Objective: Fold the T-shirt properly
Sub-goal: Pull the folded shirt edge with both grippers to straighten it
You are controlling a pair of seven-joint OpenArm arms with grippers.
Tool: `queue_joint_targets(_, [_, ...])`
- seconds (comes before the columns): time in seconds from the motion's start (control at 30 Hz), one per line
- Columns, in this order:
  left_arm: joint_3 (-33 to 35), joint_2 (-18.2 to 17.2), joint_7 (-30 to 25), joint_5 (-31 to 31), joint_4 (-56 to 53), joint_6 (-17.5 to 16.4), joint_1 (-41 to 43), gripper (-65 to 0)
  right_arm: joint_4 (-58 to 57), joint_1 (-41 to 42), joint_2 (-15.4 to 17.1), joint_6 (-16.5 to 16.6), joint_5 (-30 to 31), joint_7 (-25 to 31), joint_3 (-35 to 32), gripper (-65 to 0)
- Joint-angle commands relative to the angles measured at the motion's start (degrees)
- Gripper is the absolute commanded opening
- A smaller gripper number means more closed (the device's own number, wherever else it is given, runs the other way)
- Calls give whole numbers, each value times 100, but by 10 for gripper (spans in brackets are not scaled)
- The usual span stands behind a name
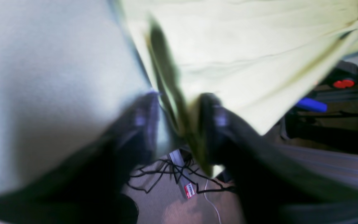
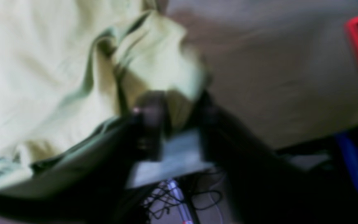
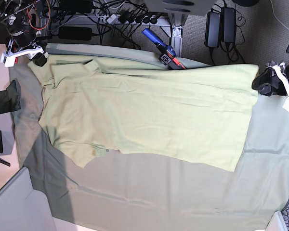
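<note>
The pale yellow-green T-shirt [image 3: 149, 115] lies spread flat along the far half of the grey-green table cloth [image 3: 159, 192]. My left gripper [image 3: 260, 83] is at the shirt's far right corner. In the left wrist view its jaws [image 1: 180, 98] stand apart, with a loose fold of the T-shirt [image 1: 244, 46] hanging between them. My right gripper [image 3: 40, 60] is at the shirt's far left corner, by a sleeve. The right wrist view is blurred; there the right gripper [image 2: 177, 99] looks open, with a bunched edge of the T-shirt [image 2: 42, 77] between the fingers.
A blue-handled tool [image 3: 161, 48] lies at the table's far edge just behind the shirt. Cables and power bricks [image 3: 221, 26] sit on the floor beyond. A black object [image 3: 5, 101] stands off the left edge and a grey panel [image 3: 14, 202] at the near left.
</note>
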Motion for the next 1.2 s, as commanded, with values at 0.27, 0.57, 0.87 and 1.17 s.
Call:
queue_joint_targets(0.27, [-813, -164, -125, -407, 199, -93, -186, -326, 103, -17, 127, 214, 0, 129, 459, -268])
queue_joint_targets(0.57, [-402, -450, -916, 516, 623, -93, -1228, -327, 114, -17, 382, 214, -11, 133, 876, -268])
queue_joint_targets(0.87, [1810, -350, -1923, 1893, -1928, 166, -3681, -327, 111, -50, 409, 214, -144, 149, 876, -268])
queue_joint_targets(1.17, [2146, 645, -1947, 2013, -4540, 197, -5117, -327, 111, -48, 409, 214, -142, 149, 876, -268])
